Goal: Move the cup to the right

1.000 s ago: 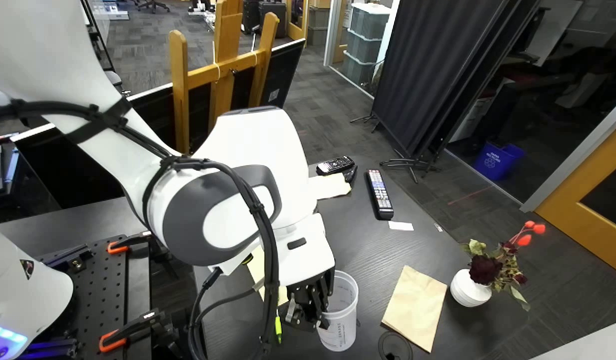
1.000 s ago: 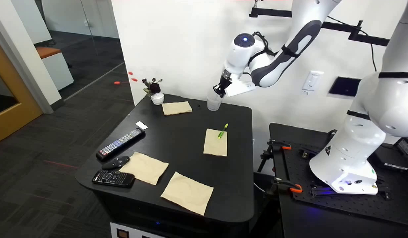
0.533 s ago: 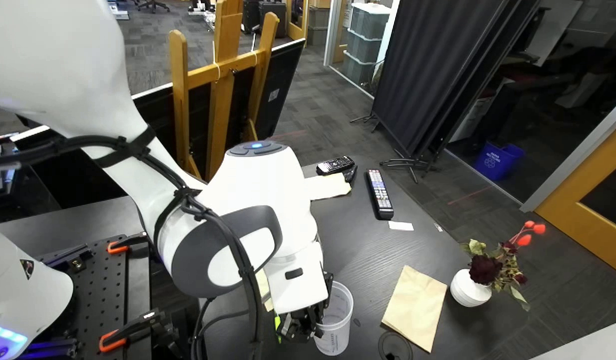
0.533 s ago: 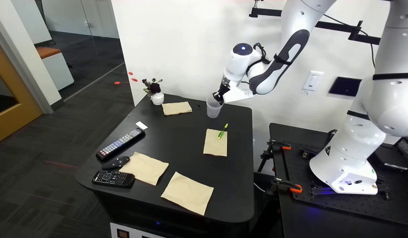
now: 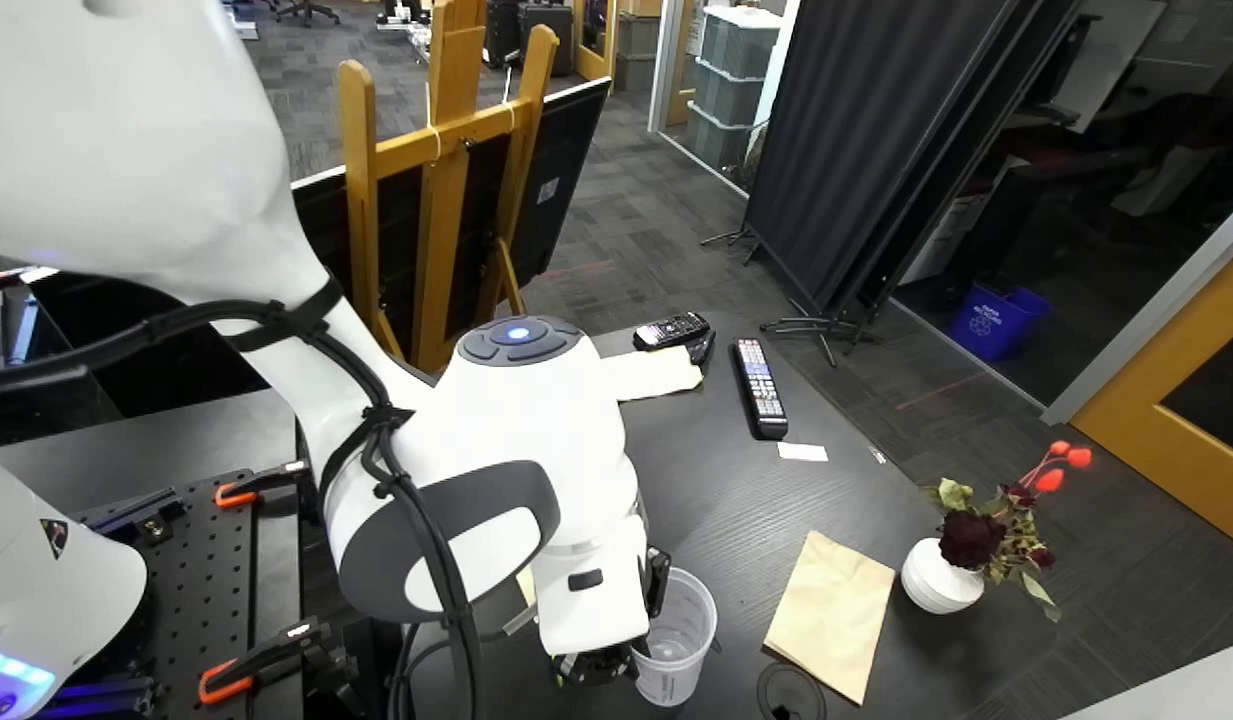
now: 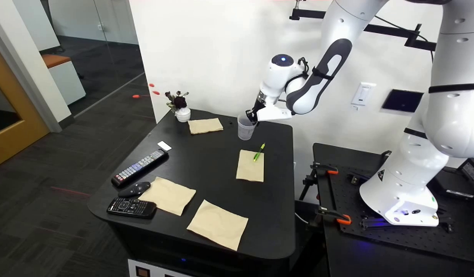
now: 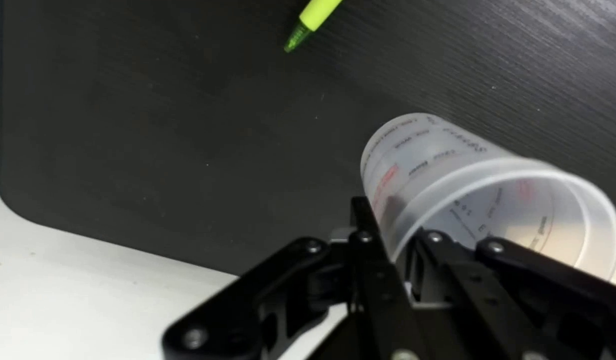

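Observation:
The cup (image 5: 679,648), small, translucent and whitish with printed marks, is about upright at the table's wall side. It also shows in an exterior view (image 6: 245,132) and, seen from above its open rim, in the wrist view (image 7: 437,145). My gripper (image 7: 390,220) is opening at the cup's wall near the rim, with one finger outside and one inside the cup. In an exterior view the gripper (image 6: 252,116) is at the cup's rim, on the side toward the robot base. I cannot tell whether the cup's bottom touches the table.
A folded brown napkin (image 5: 831,615) and a white vase with flowers (image 5: 942,577) stand beyond the cup. A napkin (image 6: 249,169) with a green pen (image 6: 259,152) lies nearby. Remotes (image 6: 140,168) and more napkins (image 6: 218,225) lie farther off. A white wall (image 6: 206,57) borders the table.
The gripper and the cup have moved together, mainly down. The arm's upper links have swung along. The other things have not moved.

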Controlling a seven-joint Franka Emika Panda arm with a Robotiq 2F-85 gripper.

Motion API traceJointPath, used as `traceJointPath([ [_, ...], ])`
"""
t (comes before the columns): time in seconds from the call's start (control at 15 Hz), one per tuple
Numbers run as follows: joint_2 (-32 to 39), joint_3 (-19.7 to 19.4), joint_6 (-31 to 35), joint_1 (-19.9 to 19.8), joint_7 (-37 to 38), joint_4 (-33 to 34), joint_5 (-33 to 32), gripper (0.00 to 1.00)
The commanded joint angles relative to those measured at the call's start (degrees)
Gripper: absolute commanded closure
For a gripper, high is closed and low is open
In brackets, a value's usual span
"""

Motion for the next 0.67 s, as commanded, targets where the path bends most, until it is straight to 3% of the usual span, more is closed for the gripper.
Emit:
traceJointPath([
  [0.0,0.6,3.4,0.9,-2.9,-3.2,0.6,2.5,0.53],
  [0.47,-6.0,3.5,-0.7,-1.4,-3.5,0.3,-0.2,0.02],
  [0.6,-9.1,3.6,-1.7,-1.0,-3.9,-0.5,-1.0,0.0],
])
